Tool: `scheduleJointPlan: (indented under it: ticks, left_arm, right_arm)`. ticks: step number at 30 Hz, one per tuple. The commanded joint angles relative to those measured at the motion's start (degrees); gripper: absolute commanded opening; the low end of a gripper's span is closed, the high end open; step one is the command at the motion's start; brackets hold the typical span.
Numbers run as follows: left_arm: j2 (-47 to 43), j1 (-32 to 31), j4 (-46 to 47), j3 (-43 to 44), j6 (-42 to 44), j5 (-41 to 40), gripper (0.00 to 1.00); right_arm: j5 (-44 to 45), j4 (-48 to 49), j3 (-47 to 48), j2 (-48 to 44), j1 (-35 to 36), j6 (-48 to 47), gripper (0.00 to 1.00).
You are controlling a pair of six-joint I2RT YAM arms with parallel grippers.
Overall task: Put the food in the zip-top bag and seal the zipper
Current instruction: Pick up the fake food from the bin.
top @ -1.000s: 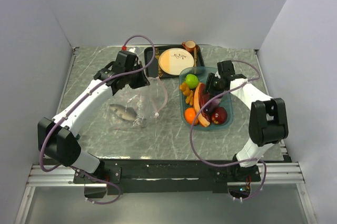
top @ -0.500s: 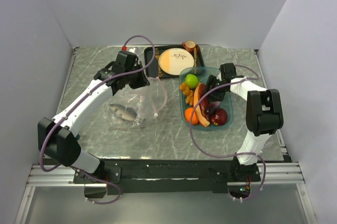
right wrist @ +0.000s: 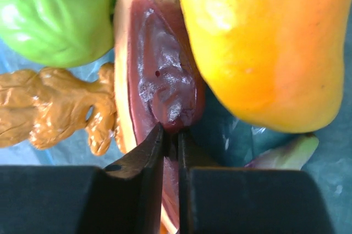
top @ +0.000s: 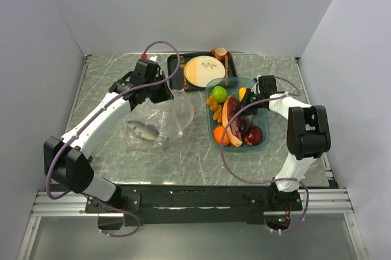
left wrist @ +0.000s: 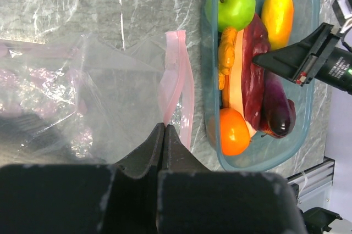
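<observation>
Running near-to-far, zipper [left wrist: 179,80], parallel to teal tray's [left wrist: 305,3] length

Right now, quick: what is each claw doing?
Left claw: closed on the zip-top bag.
Right claw: nearly closed, pinching the dark red food slice in the teal tray.

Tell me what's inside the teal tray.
Green apple, orange, yellow fruit, knobbly brown piece, dark red slab, eggplant, red apple. Anything beneath them in the tray is hidden.
</observation>
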Motion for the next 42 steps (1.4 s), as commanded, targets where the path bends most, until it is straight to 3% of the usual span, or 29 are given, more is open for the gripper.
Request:
scheduleJointPlan:
  ticks: [1, 9, 19, 25, 30, 32, 33, 38, 39, 40, 42]
  left_arm:
    - [-1.3, -0.31, 1.63, -0.59, 0.2, 0.45, 0.01]
    - [-1.3, -0.31, 1.54, -0.59, 0.64, 0.54, 0.01]
    - [-1.21, -0.31, 2.77, -0.32, 0.02, 2.03, 0.01]
    - [-0.68, -0.31, 1.9, 0.2, 0.55, 1.85, 0.01]
    - [-1.21, -0.31, 1.98, -0.06, 0.29, 1.68, 0.01]
    - [-1.21, -0.31, 1.98, -0.15, 0.29, 1.77, 0.01]
    - [-1.12, -0.31, 1.9, -0.06, 0.38, 1.94, 0.01]
    - [-0.77, -0.31, 1.72, 0.55, 0.64, 2.12, 0.01]
    - [-0.68, -0.31, 1.81, 0.56, 0.64, 2.2, 0.01]
    - [-0.42, -0.31, 1.63, 0.73, 0.82, 2.29, 0.01]
    - [-0.16, -0.31, 1.46, 0.99, 0.9, 2.29, 0.01]
  right_arm:
    - [-2.61, 0.59, -0.92, -6.03, 0.34, -0.72, 0.09]
    - [-2.0, -0.72, -1.18, -13.68, 0.34, 0.52, 0.09]
    - [7.31, -5.2, -1.45, -22.12, 1.74, -1.07, 0.1]
    - [27.51, -9.77, 3.12, -23.18, 8.24, -0.02, 0.12]
    - [33.77, -9.86, 5.06, -21.51, 11.59, 1.31, 0.14]
    - [35.27, -11.0, 6.72, -18.28, 11.94, 1.05, 0.19]
    - [35.71, -11.27, 7.17, -17.3, 12.2, 0.87, 0.28]
    - [31.35, -9.69, 7.87, -12.9, 12.29, -0.62, 0.35]
    - [28.79, -9.51, 7.96, -12.46, 12.29, -1.06, 0.52]
    - [26.33, -8.56, 7.53, -12.11, 12.29, -1.5, 0.61]
    - [20.45, -7.23, 6.47, -12.19, 12.29, -2.65, 0.64]
